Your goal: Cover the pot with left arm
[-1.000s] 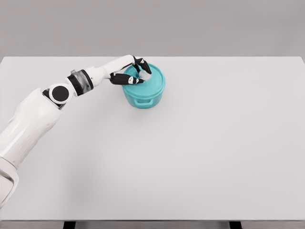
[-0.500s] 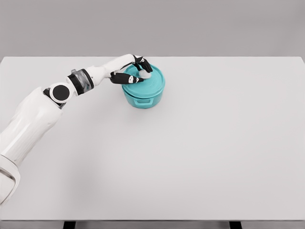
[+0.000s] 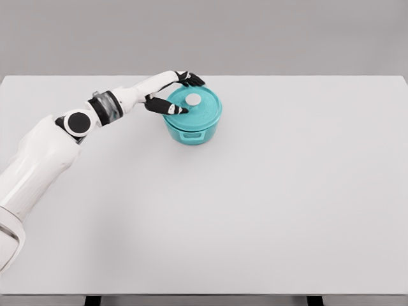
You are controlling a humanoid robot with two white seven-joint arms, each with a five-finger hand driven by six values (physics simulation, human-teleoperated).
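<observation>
A teal pot [image 3: 192, 129] stands on the white table [image 3: 268, 191], left of centre toward the back. Its teal lid [image 3: 199, 109] lies flat on the rim, with a pale round knob [image 3: 193, 99] showing in the middle. My left hand [image 3: 186, 93] hovers at the lid's left edge, fingers spread: the thumb lies over the lid's near-left side and the other fingers reach past its far-left edge. Nothing is held between them. The knob sits clear of the fingers. The right arm is out of view.
My left arm [image 3: 76, 127] stretches from the lower left across the table's left side toward the pot. The table's far edge runs just behind the pot.
The fingers were closed around the lid's knob; now they have spread apart and drawn back left, leaving the knob uncovered. The lid stays on the pot.
</observation>
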